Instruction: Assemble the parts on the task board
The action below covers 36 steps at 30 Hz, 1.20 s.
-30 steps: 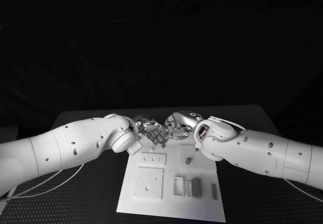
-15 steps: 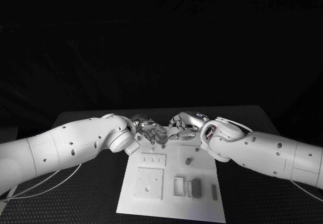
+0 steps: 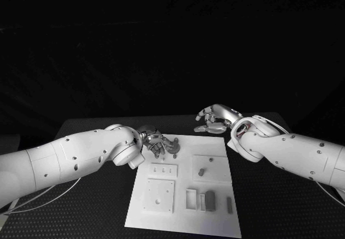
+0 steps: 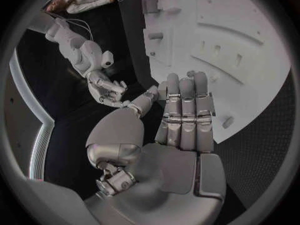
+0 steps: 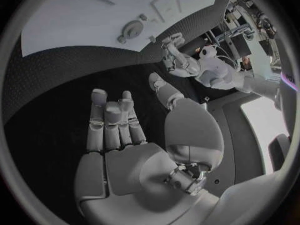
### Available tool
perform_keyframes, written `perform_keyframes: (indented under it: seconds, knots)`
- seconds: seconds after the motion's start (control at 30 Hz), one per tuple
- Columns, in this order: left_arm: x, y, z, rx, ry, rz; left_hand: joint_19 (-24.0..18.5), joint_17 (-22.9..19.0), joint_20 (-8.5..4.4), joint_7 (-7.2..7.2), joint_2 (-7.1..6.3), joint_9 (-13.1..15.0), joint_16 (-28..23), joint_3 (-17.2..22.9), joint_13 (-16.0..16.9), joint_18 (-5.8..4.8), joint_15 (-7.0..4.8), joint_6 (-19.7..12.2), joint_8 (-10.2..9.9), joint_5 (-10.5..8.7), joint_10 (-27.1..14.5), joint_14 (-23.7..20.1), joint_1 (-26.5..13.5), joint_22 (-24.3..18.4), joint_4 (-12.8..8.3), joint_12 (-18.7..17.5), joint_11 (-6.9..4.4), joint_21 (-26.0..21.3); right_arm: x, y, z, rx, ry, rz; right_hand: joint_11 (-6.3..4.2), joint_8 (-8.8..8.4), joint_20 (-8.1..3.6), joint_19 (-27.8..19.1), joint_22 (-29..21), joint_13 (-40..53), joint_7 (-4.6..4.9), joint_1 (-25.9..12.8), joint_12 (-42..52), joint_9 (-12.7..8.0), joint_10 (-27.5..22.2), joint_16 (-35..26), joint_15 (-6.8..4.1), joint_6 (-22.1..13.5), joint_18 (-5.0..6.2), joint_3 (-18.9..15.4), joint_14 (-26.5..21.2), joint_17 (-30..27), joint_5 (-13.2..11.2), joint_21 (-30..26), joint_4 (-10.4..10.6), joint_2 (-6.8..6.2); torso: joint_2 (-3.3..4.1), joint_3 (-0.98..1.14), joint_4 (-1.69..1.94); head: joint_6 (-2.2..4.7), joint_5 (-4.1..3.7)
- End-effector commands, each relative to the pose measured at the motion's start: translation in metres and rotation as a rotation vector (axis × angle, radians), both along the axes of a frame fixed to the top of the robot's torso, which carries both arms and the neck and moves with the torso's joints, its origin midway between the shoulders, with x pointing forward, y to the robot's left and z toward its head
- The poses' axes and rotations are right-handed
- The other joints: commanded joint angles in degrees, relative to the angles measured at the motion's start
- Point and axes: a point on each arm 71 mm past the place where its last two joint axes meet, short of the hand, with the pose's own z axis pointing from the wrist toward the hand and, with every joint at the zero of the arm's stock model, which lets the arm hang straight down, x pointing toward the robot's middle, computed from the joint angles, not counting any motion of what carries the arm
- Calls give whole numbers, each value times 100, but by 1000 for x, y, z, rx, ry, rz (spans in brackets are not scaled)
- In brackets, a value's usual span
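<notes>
The white task board (image 3: 216,149) lies in the middle of the black table. My left hand (image 3: 159,143) hovers over its far left corner, fingers stretched out and palm bare (image 4: 181,130), holding nothing. Just past its fingertips a small part (image 4: 227,121) lies on the board near that corner. My right hand (image 3: 213,119) is raised beyond the board's far right corner, over the black table; its fingers are extended and its palm empty (image 5: 119,135). A small peg (image 3: 202,172) stands in a square plate on the board.
Nearer me the board carries a slotted plate (image 3: 163,170), a square plate (image 3: 159,195), a small open frame (image 3: 190,197) and upright pieces (image 3: 209,199) beside it. Black table (image 3: 86,209) surrounds the board on both sides.
The two hands were together over the board's far edge. My right hand has pulled away to the right and farther back; my left hand has sunk slightly toward the board corner.
</notes>
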Motion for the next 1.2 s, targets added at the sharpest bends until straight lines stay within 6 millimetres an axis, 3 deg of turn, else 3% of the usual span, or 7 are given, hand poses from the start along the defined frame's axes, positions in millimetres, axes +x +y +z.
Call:
perform_keyframes:
  seconds: [0.03,0.2,0.33,0.4,0.57,0.73,1.2]
  knots:
    - [-3,0,-2,109,-10,-49,34,134,-69,-269,-22,148,315,-28,219,128,-85,276,-25,20,-38,23,37,369,-6,263,-74,289,8,-8,6,113,36,-37,0,12,41,-22,46,-11,57,4,41,9,-44,23,-13,-63,123,-50,-49,-7,18,-17,-25,99,-3,10,12,-17,-31]
    - [-7,-1,-6,157,-6,-69,140,375,-219,-312,-13,252,958,-33,643,169,-257,281,-103,23,-30,98,59,912,-10,824,-157,764,16,-17,11,160,73,-73,1,15,54,-23,49,-19,58,-5,47,11,-47,29,-13,-66,124,-81,-51,-12,17,-18,-42,149,-4,-1,35,-36,-43]
    - [-10,-2,-9,207,-3,-80,314,597,-340,-373,-20,314,1538,-23,1113,206,-411,276,-165,25,29,202,118,1233,-15,1451,-227,1095,18,-18,13,203,106,-85,3,13,65,-27,49,-27,60,-38,51,10,-53,32,-11,-75,124,-116,-58,-17,17,-23,-44,186,-3,1,31,-65,-18]
    - [-11,-2,-10,238,0,-82,438,730,-421,-392,-39,363,1926,-18,1484,232,-518,326,-173,19,-13,269,138,1435,-6,1904,-296,1316,18,-17,14,209,110,-84,4,11,68,-28,49,-31,61,-50,53,10,-55,34,-11,-80,124,-128,-60,-19,17,-24,-45,202,-1,3,28,-77,-12]
    - [-13,-1,-17,292,4,-91,578,658,-562,-458,-54,580,2542,50,2299,256,-692,402,-179,28,-373,286,57,1701,14,2692,-340,1651,20,-17,16,217,111,-85,4,9,70,-27,49,-34,62,-58,55,9,-57,36,-10,-84,124,-138,-61,-20,17,-25,-49,216,-2,3,23,-124,-1]
    - [-16,-2,-27,318,23,-85,636,454,-616,-460,-35,686,2771,89,2495,254,-712,404,-229,24,-427,310,26,1695,8,2814,-346,1791,22,-17,16,219,117,-86,5,7,70,-27,50,-36,63,-56,57,8,-58,39,-10,-89,124,-144,-62,-21,17,-25,-57,226,1,-8,13,-168,-29]
    - [-18,-4,-39,374,41,-84,606,200,-650,-463,6,824,3042,111,2670,238,-720,415,-294,23,-471,218,-23,1687,0,2867,-349,1900,21,-14,16,218,129,-74,7,3,71,-26,51,-41,65,-65,63,6,-60,44,-8,-100,124,-161,-64,-24,17,-26,-70,241,3,-2,14,-258,-83]
